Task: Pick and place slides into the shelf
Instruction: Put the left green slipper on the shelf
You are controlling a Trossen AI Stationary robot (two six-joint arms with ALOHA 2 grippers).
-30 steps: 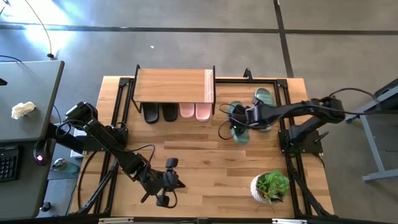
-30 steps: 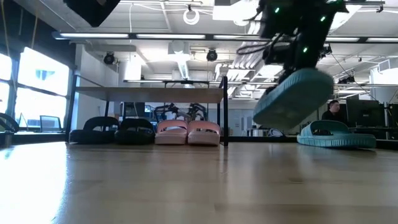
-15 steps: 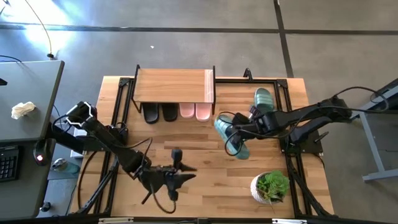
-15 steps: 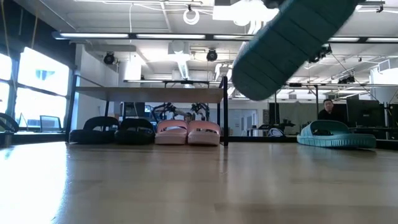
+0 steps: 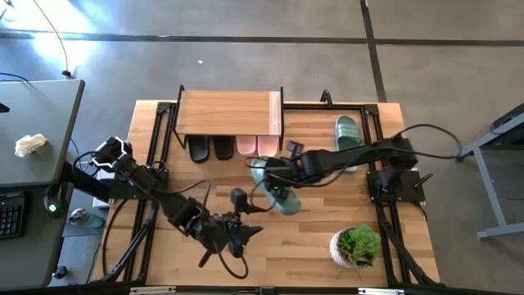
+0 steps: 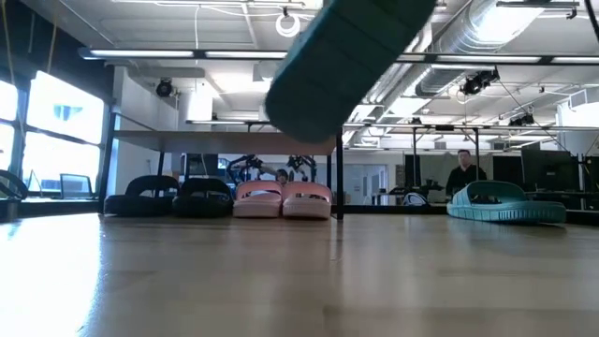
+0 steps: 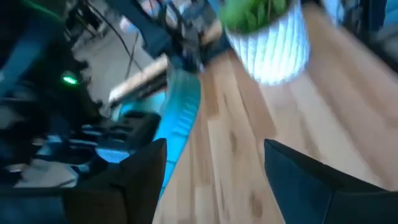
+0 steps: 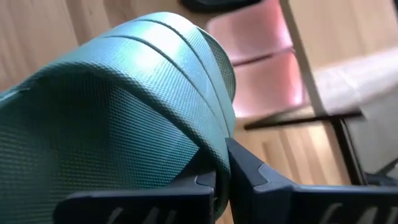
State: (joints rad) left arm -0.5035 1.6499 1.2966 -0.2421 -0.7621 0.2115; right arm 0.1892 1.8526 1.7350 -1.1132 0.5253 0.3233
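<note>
Right pincer (image 5: pixel 277 182) clamped on green slide (image 5: pixel 276 187), held above table (image 5: pixel 327 209) near shelf (image 5: pixel 229 111). Second green slide (image 5: pixel 346 131) on table. Black, pink pairs under shelf. Left pincer (image 5: pixel 246 231) open, empty.

The green slide (image 8: pixel 118 106) clamped in the right hand (image 8: pixel 221 180) looks like matt, finely pebbled foam with ribs; the bench (image 5: pixel 311 238) beneath is smooth, satin-finished plank wood.
</note>
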